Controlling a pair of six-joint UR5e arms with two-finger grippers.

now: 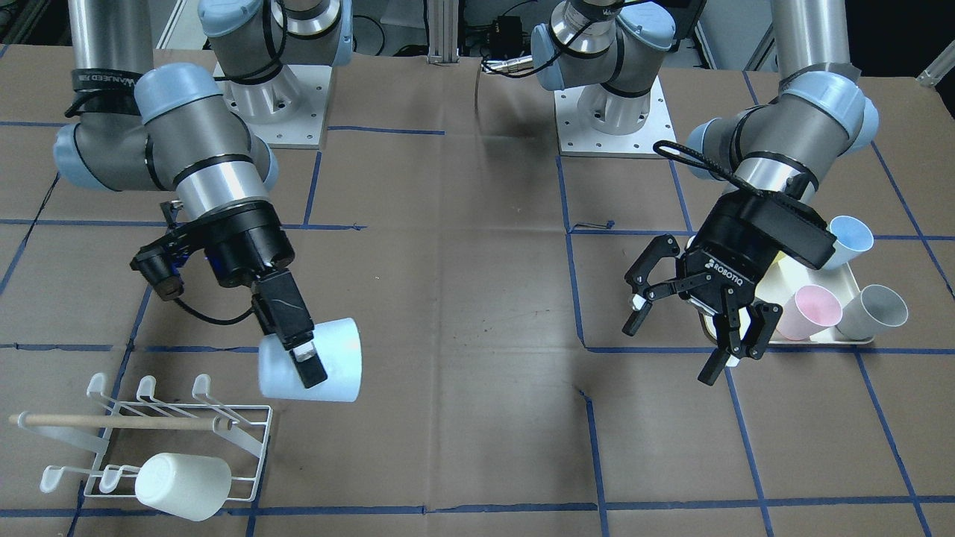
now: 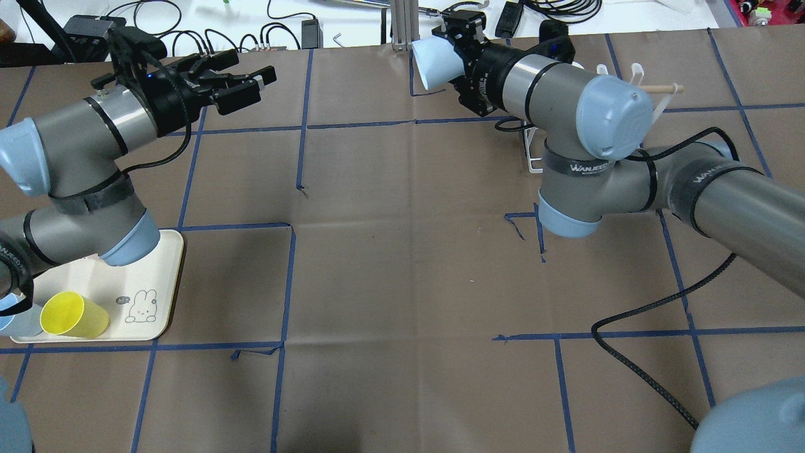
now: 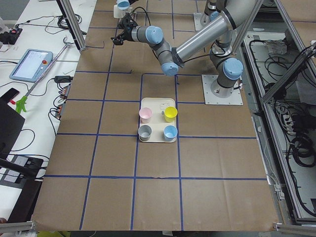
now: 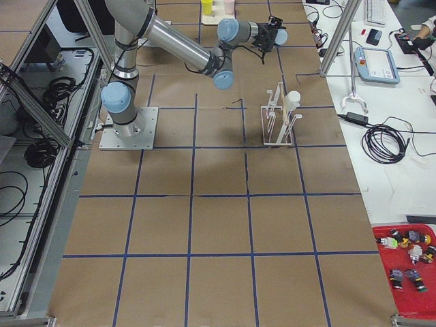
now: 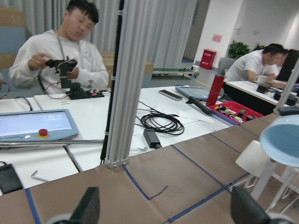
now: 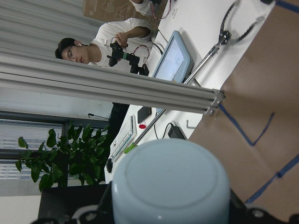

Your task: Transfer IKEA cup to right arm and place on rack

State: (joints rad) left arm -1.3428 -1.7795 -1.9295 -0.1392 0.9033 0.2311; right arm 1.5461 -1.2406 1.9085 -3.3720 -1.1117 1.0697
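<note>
IKEA cup (image 1: pixel 337 349), pale blue, hangs sideways over the table (image 1: pixel 462 313) near the rack (image 1: pixel 246 447), clamped in the right gripper (image 1: pixel 304 363). Across the table, the left gripper (image 1: pixel 671 351), fingers spread, hovers high, well away from the cream tray.

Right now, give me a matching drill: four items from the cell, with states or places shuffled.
1. pale blue cup
2. white cup
3. yellow cup
4. left pincer

A. on the cream tray
B. open, holding nothing
C. on the rack
D. held in the right pincer

Pairs: 1-D, 2-C, 3-A, 4-B
</note>
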